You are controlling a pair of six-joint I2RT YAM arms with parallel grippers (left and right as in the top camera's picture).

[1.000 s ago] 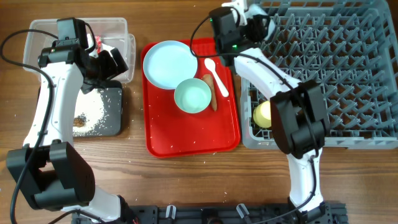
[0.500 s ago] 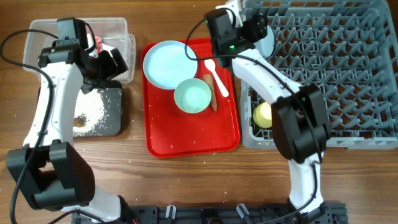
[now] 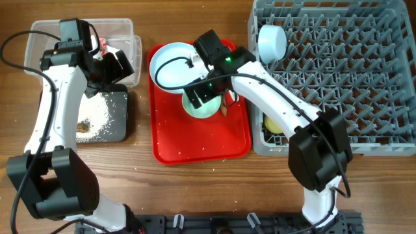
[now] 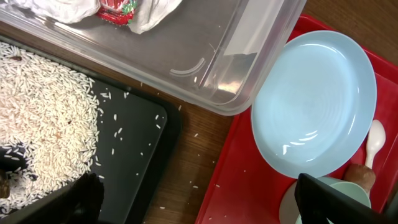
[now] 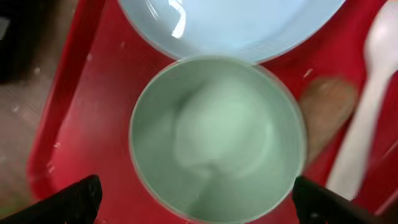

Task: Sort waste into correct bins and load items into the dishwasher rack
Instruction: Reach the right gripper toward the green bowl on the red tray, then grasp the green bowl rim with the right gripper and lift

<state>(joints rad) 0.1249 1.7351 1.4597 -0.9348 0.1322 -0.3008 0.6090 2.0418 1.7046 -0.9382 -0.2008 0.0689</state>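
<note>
Right gripper (image 5: 196, 190) — jaws spread wide, empty, poised over the mint-green bowl (image 5: 217, 137) on the red serving tray (image 3: 195, 146), just beside the pale blue plate (image 3: 170, 65).
Left gripper (image 4: 199, 186) — fingers apart, holding nothing.
Wrapper (image 4: 118, 7) — in the clear tub (image 4: 249, 68).
Rice grains (image 4: 43, 112) — on the black tray (image 4: 140, 149).
Pale blue bowl (image 3: 271, 40) and yellow cup (image 3: 274, 123) — in the dishwasher rack (image 3: 338, 65).
</note>
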